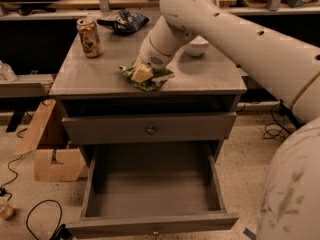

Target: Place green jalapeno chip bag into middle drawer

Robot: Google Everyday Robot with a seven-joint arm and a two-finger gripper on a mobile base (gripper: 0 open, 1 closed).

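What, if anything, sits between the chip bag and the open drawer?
The closed top drawer. The end effector is on the green jalapeno chip bag near the front edge of the cabinet top; the middle drawer stands open below.
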